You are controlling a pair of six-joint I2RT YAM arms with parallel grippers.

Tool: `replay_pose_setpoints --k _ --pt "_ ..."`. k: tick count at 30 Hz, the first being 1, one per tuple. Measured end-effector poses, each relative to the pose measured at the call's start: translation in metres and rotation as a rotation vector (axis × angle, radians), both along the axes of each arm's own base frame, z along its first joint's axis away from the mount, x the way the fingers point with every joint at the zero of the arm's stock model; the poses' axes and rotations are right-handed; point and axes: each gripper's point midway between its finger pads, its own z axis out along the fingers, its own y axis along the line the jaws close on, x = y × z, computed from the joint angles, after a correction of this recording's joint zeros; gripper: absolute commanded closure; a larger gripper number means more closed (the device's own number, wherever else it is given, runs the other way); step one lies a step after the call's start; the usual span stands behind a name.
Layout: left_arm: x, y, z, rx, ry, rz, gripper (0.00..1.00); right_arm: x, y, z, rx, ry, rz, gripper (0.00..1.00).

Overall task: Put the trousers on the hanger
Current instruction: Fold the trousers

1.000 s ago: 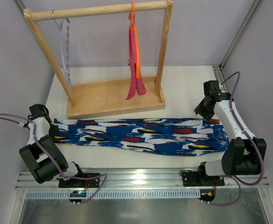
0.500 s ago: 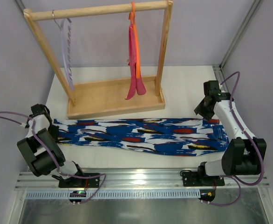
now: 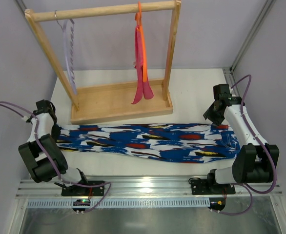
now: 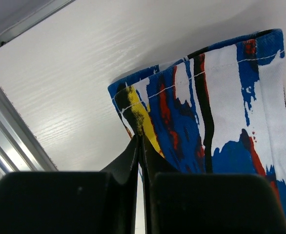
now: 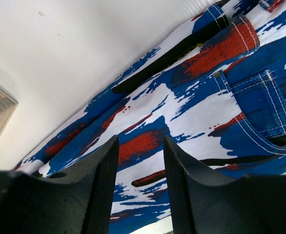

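With the left gripper pinched on the hem of the trousers, flat before the rack, and the right gripper gaping over the waistband, lift slowly toward the hanger so nothing slips

On table, trousers lie flat, left to right, before rack. On rail, hanger hangs at left; second hanger with cloth further right.
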Motion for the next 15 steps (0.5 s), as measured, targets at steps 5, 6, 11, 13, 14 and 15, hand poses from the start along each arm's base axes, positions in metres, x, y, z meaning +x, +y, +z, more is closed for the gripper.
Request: replay_pose_setpoints --k 5,6,11,13,14,15 --pt "-0.003 0.004 -0.007 0.011 0.063 -0.01 0.65 0.0 0.0 0.0 0.0 -0.001 0.001 0.55" --pt "-0.004 0.004 -0.008 0.009 0.079 -0.013 0.59 0.0 0.0 0.0 0.0 -0.001 0.001 0.55" --pt "-0.004 0.005 -0.004 0.013 0.079 -0.019 0.52 0.0 0.0 0.0 -0.002 0.0 0.002 0.55" --pt "-0.002 0.005 0.001 0.016 0.06 -0.021 0.51 0.0 0.0 0.0 -0.001 0.0 -0.001 0.55" --pt "-0.001 0.004 0.004 0.02 0.043 -0.022 0.51 0.0 0.0 0.0 0.0 0.0 -0.004 0.55" --pt "0.0 0.004 0.008 0.023 0.029 -0.023 0.51 0.0 0.0 0.0 0.001 -0.001 -0.008 0.55"
